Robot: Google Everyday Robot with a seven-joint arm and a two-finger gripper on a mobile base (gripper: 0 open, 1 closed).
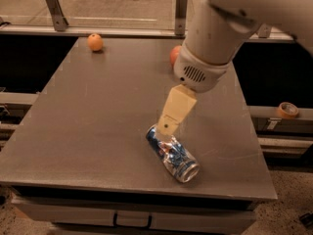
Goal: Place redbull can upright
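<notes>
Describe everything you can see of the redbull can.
The redbull can is slim, shiny metal in blue and silver, and looks lightly dented. It lies on its side, not upright, on the grey table near the front edge, with one silver end pointing toward the front right. The end effector hangs over its other, far-left end. Whether the two touch cannot be told.

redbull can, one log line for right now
state: slim blue-and-silver metal drink can on its side on grey tabletop | pincer: at can's far end, contact unclear | upright: not yet
</notes>
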